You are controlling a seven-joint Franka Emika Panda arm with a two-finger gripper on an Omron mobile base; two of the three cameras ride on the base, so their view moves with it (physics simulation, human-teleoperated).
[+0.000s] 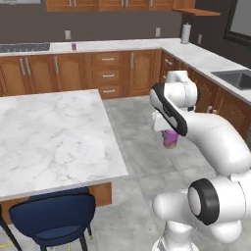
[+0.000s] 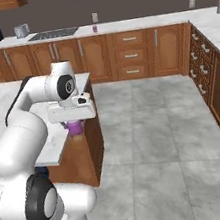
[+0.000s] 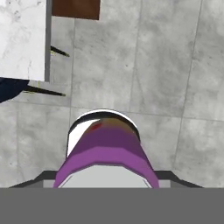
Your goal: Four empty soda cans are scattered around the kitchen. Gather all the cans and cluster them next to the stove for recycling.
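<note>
Jaws closed on a purple can point(image 3: 105, 151), narrowed to about its width, so the gripper point(image 1: 170, 138) carries it hanging below the hand, above the grey floor point(image 2: 157, 139). From the hand camera the can juts straight out between the finger tips, its pale end ringed in white, with floor tiles beyond it. Holding it clear of every surface looks like a carry posture: the can is lifted for transport rather than set down. Outward from the gripper, the island point(image 1: 54, 137) lies just beside it, its marble corner close to the can in the right base view, and a blue stool point(image 1: 54, 218) stands at the island's near edge. The stove point(image 2: 53, 34) sits well apart from the island, on the back counter. A second can point(image 2: 95, 29) stands on that counter near the stove, so I judge that to be the growing cluster the held can is bound for.
</note>
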